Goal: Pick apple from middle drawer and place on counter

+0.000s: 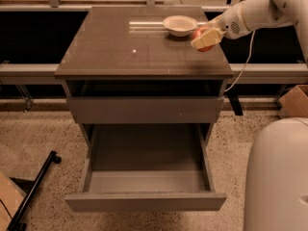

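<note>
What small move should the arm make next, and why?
Probably lower and release: the gripper is opening around the apple over the counter beside the white bowl, and the middle drawer lies empty.

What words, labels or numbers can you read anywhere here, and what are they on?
None: no text shows on the counter, the white bowl, the middle drawer, or the gripper opening around the apple over the counter beside the bowl.

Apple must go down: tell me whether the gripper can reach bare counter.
Likely yes: the gripper, opening around the apple, hangs over the counter beside the white bowl; bare top lies just below.
</note>
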